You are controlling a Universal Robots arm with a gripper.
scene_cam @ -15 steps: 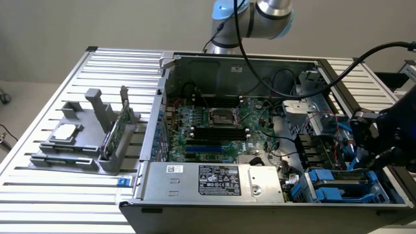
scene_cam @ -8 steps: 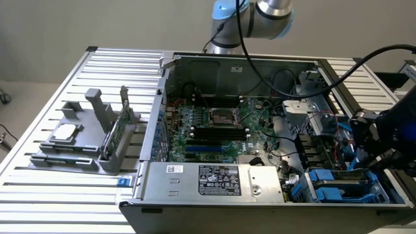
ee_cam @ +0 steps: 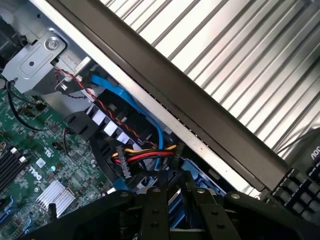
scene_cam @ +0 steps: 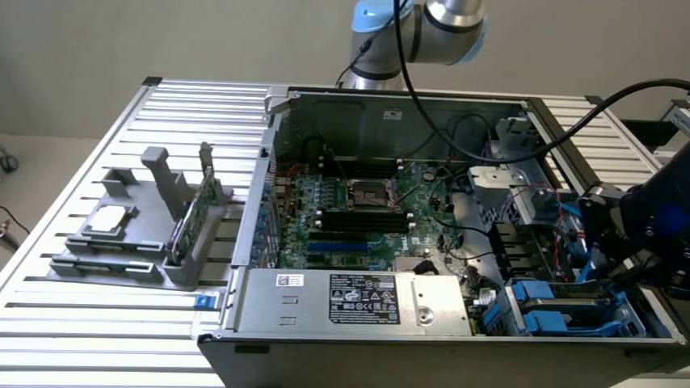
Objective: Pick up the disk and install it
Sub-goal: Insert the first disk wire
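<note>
My gripper [scene_cam: 606,257] hangs over the drive bay corner of the open computer case [scene_cam: 356,105], at the exterior view's right. In the wrist view its dark fingers [ee_cam: 154,212] stand close together, and the blue carrier edge of the disk [ee_cam: 175,199] sits between them. The gripper [ee_cam: 176,216] is shut on it. In the exterior view the disk [scene_cam: 589,241] shows as a blue upright edge by the fingers, most of it hidden by the arm. It is just above the bay [scene_cam: 555,311] with its blue carriers.
Red, yellow and black wires [ee_cam: 145,155] and a blue cable [ee_cam: 130,100] run beside the bay. The motherboard [scene_cam: 356,210] and power supply [scene_cam: 356,299] fill the case. A grey fixture [scene_cam: 129,234] holds a silver chip [scene_cam: 108,218] and a green card [scene_cam: 194,214]. A keyboard [ee_cam: 300,185] lies outside the case wall.
</note>
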